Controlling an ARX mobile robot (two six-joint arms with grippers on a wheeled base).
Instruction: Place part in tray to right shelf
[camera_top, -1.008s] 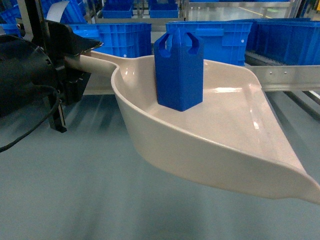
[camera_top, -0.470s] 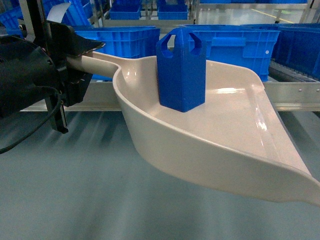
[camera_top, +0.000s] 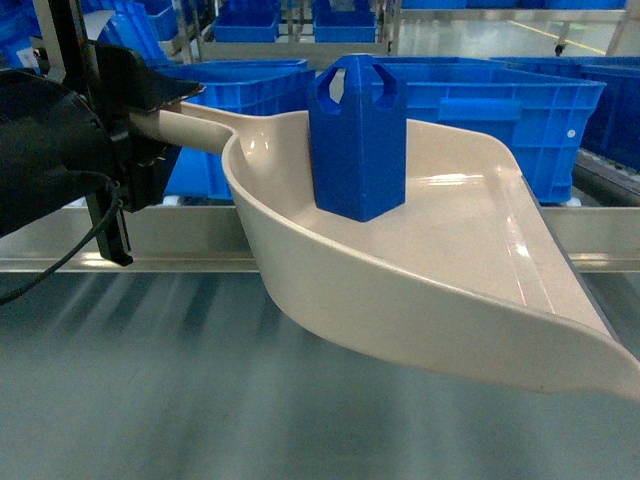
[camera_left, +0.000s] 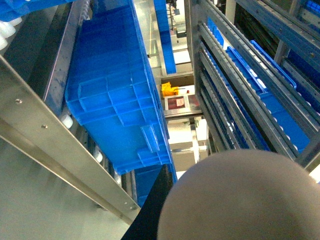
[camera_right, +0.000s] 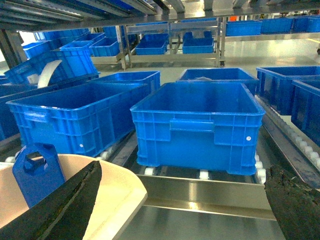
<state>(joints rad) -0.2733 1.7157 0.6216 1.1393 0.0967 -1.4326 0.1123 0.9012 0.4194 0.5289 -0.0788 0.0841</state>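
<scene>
The left gripper (camera_top: 150, 110) is clamping the handle of the tray (camera_top: 470, 300), which is carrying the part (camera_top: 358, 140) upright just beyond its grip. Rigid, light and slick, the part could slide; the handle is the sensible hold. The right gripper (camera_right: 175, 210) is hanging open. The right shelf (camera_top: 200, 240) rail is sitting lower and nearer than a second ago.

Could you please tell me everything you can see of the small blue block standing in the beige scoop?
The small bright-blue plastic hexagonal block stands upright on the floor of the large beige plastic dustpan-shaped scoop, toward its handle end. Its sides are flat, smooth facets; its top carries arched loop cut-outs. Only the scoop touches it; no gripper does. In the right wrist view its top shows above the scoop's rim, partly hidden by a dark gripper finger.
</scene>
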